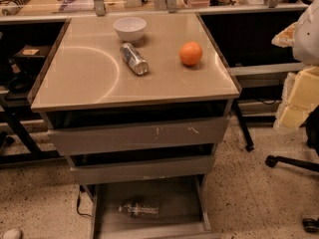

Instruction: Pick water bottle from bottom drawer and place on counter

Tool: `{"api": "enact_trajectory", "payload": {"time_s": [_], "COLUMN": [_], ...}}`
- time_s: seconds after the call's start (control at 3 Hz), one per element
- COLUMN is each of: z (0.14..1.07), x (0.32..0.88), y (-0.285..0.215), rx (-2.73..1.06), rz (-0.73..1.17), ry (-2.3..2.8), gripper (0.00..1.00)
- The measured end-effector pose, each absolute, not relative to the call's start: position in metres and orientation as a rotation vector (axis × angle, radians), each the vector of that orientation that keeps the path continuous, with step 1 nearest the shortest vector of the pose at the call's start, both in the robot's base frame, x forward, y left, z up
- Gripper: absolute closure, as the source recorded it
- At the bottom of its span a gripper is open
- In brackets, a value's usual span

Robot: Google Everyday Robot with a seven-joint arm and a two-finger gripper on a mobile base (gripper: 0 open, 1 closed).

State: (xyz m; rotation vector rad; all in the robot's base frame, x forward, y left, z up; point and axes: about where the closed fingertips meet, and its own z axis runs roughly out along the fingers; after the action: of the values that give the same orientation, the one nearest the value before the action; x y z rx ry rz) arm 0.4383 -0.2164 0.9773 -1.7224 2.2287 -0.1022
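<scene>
Jaws: wide open, the gripper is in shot at the right edge, to the right of the cabinet top.

Water bottle (pixel 139 210) lies on its side on the floor of the bottom drawer (pixel 179 198), left of centre, long axis across the drawer. Not yet picked.

Risks as I see them:
- It's round, clear and lying flat, so it'll likely roll or squirt out if pinched off-centre. Grip across the body, not the ends.
- Middle drawer (pixel 142 171) and top drawer (pixel 139 136) both sit partly pulled out and overhang the back of the bottom one. A straight-down approach or a vertical lift could clip their fronts; come in from the front edge.
- Low drawer sides are near the bottle, so there's little room for a sideways approach.

Counter (pixel 84 78) carries a white bowl (pixel 130 28), a silver can (pixel 134 59) on its side and an orange (pixel 191 53), all toward the back. The can could roll if bumped. The front-left area is the safest drop spot.

Chair base (pixel 294 162) on the right and a cable (pixel 79 205) on the left crowd the floor.
</scene>
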Motion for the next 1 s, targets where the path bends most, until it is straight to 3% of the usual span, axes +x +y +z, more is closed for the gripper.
{"api": "enact_trajectory", "payload": {"time_s": [1.0], "z": [0.896], "x": [0.402], "y": [-0.199], "rx": [-1.636], "rz": [0.006], "ry": [2.260], "gripper": [0.00]}}
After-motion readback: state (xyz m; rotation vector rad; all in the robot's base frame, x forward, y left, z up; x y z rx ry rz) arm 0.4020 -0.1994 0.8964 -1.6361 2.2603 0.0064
